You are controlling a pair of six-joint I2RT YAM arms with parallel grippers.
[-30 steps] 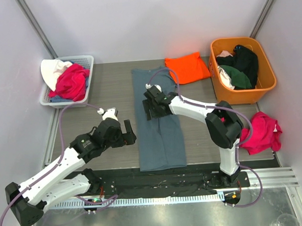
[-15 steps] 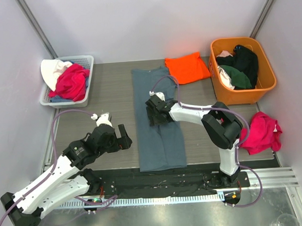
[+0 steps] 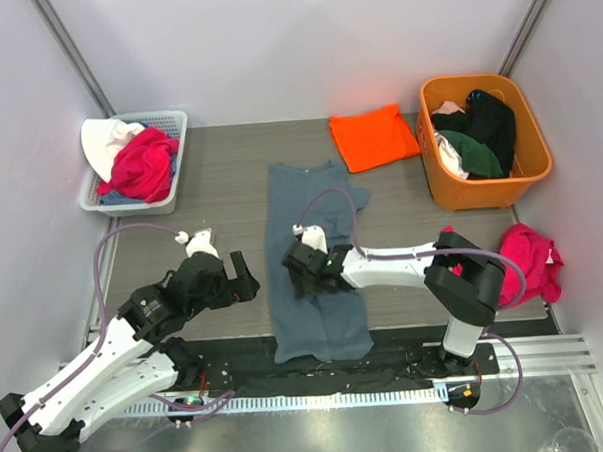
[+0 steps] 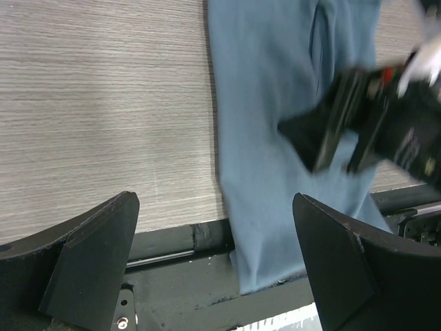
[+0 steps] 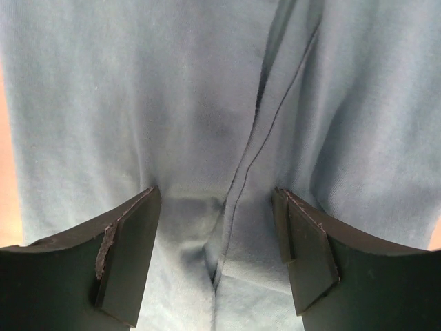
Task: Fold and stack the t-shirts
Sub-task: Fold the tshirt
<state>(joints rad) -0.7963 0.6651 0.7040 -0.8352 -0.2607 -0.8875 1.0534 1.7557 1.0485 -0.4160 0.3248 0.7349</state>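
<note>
Far L: white basket [image 3: 180,117] at back-L corner of the desk [image 3: 210,200], white + pink clothes heaped in it. L tool [image 3: 246,278] hangs over bare desk just L of the blue-grey t-shirt [image 3: 321,320], jaws spread wide, nothing btwn them. L wrist cam agrees: L tool [image 4: 217,269] is empty, and the blue-grey t-shirt [image 4: 275,103] has its L edge running under the gap, no contact visible. That shirt lies lengthwise mid-desk as a long narrow strip. One sleeve sticks out R near the far end, and the near end drapes over the desk's front edge onto the black rail. R tool [image 3: 304,278] sits on the strip's L half, approx mid-length. R wrist cam: R tool [image 5: 217,241] has jaws apart, tips down at the blue-grey t-shirt [image 5: 172,103], a crease/seam running btwn them, fabric not pinched. Pressing vs just above it: can't tell. Orange t-shirt [image 3: 375,136] is folded flat at the far side, R of the blue one's far end, not touching it, just L of the orange tub [image 3: 480,193]. Tub holds black, green + white clothes. Far R: pink garment [image 3: 528,261] bunched beside the R arm's elbow.
</note>
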